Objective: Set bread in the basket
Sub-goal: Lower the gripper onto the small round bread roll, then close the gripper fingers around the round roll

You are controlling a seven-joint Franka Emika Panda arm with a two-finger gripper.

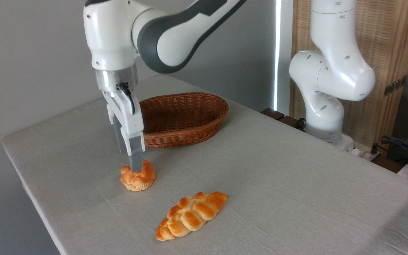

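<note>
Open fingers above the bread [137,176] near the tabletop's [296,177] left edge, not gripped yet; basket [184,118] just behind, braided loaf [191,215] toward front edge, right half wide open.

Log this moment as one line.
gripper open above bun, not yet grasped | basket empty | braided loaf untouched

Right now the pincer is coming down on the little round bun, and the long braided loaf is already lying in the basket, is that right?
Not quite. The camera view shows the braided loaf lying on the table, nearer the camera than the bun, not in the basket, which looks empty. The pincer is indeed coming down on the little round bun.
</note>
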